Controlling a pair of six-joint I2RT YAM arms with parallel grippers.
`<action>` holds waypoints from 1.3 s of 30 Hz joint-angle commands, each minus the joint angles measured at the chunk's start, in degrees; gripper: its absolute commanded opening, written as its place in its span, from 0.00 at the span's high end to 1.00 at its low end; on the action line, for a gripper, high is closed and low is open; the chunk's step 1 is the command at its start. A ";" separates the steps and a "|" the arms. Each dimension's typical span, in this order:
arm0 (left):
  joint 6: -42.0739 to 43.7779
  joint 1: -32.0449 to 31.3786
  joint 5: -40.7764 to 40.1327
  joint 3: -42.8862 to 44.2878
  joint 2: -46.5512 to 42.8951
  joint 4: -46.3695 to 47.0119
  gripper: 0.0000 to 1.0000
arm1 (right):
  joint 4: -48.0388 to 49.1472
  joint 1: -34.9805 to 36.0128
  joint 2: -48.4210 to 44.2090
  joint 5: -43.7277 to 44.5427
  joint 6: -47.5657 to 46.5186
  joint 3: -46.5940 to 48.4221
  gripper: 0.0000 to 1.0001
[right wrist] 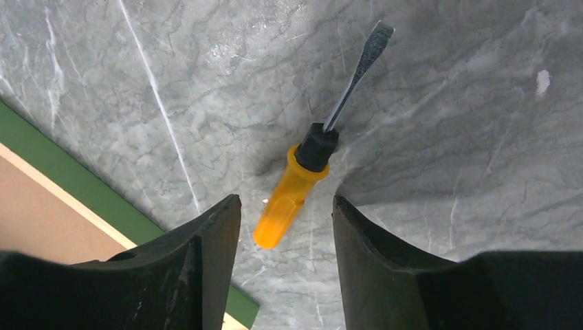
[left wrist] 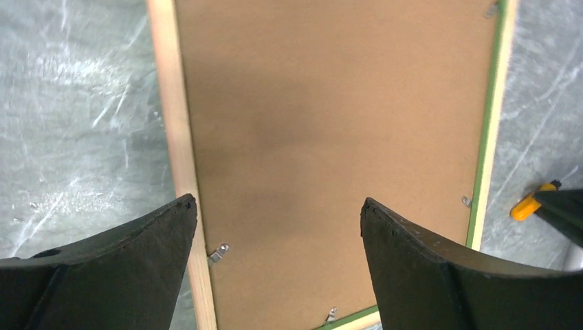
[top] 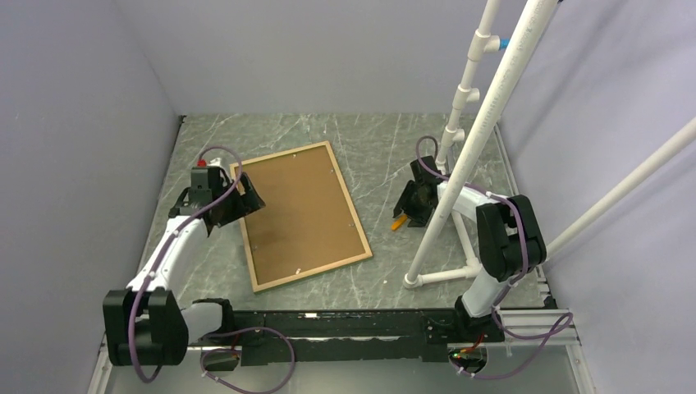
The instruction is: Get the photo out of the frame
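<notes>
Thin green wood-rimmed frame (top: 312, 272): likely stiff, light, grip its rim | left gripper (left wrist: 278, 206) fingers apart | right gripper (right wrist: 285, 203) fingers apart, astride orange-handled screwdriver (right wrist: 295, 182)

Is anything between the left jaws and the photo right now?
Yes. The brown backing board fills the face-down frame, with small metal tabs at the rim. No photo shows. The left gripper hangs above it, jaws open.

frame (top: 312, 272) front hidden, face down; cropped in wrist views
</notes>
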 commanded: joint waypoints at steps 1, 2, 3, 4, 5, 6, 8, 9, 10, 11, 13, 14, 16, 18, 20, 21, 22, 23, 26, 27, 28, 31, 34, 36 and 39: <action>5.32 -5.54 -3.09 3.40 -5.24 -3.87 0.09 | -1.74 1.06 2.40 4.85 -0.56 1.58 0.49; 5.38 -6.67 -1.81 3.04 -6.57 -3.49 0.10 | -1.88 1.27 2.66 6.28 -0.95 1.51 0.51; 5.14 -7.89 -0.49 2.61 -7.48 -2.90 0.10 | -1.95 1.32 2.91 7.32 -1.32 1.39 0.53; 4.52 -9.02 0.76 1.97 -8.23 -2.08 0.10 | -1.71 1.35 3.14 8.27 -1.71 1.07 0.54; 3.75 -10.22 2.00 1.31 -8.89 -1.04 0.10 | -1.13 1.43 3.37 8.74 -2.21 0.72 0.54; 2.98 -11.48 3.41 0.73 -9.16 0.15 0.10 | -0.73 1.37 3.83 9.10 -2.73 0.63 0.54; 1.06 -13.74 6.16 0.22 -8.70 2.30 0.10 | -0.47 1.41 4.95 9.32 -3.89 0.97 0.57; 0.14 -14.64 8.00 0.00 -8.21 3.78 0.10 | -0.40 1.37 5.42 9.35 -4.53 1.23 0.60; -1.09 -15.55 9.94 -0.25 -7.42 5.48 0.10 | 0.03 1.45 5.87 9.39 -5.17 1.38 0.65; -2.32 -16.30 11.89 -0.44 -6.62 7.35 0.10 | 0.56 1.43 6.22 9.07 -5.85 1.40 0.68; -5.02 -17.95 15.01 -0.59 -4.59 11.37 0.10 | 1.33 1.39 7.37 7.94 -7.66 2.01 0.75; -6.41 -18.48 16.40 -0.52 -3.39 13.18 0.10 | 1.13 1.39 8.27 7.60 -8.59 2.81 0.80; -9.20 -19.22 18.58 0.20 -0.75 15.43 0.12 | 0.64 1.31 9.89 5.93 -10.90 4.62 1.00; -10.93 -19.81 20.71 1.62 1.81 16.77 0.14 | 1.06 1.31 9.79 5.15 -12.90 5.19 1.00; -12.78 -19.89 23.49 2.80 4.21 18.95 0.14 | 2.80 1.20 8.06 4.59 -14.71 4.76 1.00; -14.01 -19.85 24.96 3.36 5.25 20.39 0.14 | 4.11 1.02 6.85 2.46 -16.10 4.44 1.00; -15.42 -19.84 26.34 3.75 6.50 22.22 0.13 | 5.59 0.92 5.67 0.54 -17.55 4.01 1.00; -17.28 -19.90 27.82 3.89 7.58 23.99 0.13 | 7.31 0.83 4.36 -1.62 -18.72 3.61 1.00; -25.06 -19.93 32.77 3.48 12.47 35.25 0.13 | 13.34 0.65 0.23 -9.26 -21.69 1.89 1.00; -28.15 -20.00 34.07 2.86 14.05 39.78 0.12 | 15.82 0.39 -0.72 -12.21 -22.30 1.30 1.00; -31.63 -20.13 35.13 2.32 15.82 44.26 0.12 | 18.13 -0.01 -1.55 -15.82 -22.74 0.67 1.00; -40.62 -21.05 36.54 1.39 21.56 58.64 0.12 | 26.61 -2.30 -2.44 -31.04 -22.77 -1.51 1.00; -43.09 -22.49 35.30 3.58 26.49 61.22 0.13 | 33.75 -2.94 -1.22 -43.30 -19.99 -1.80 1.00; -40.91 -23.37 33.02 5.63 28.01 57.75 0.14 | 35.68 -2.75 -0.68 -46.13 -19.39 -1.80 1.00; -33.43 -24.64 26.99 9.61 27.98 46.25 0.17 | 37.58 -2.76 -0.68 -50.04 -19.07 -2.18 1.00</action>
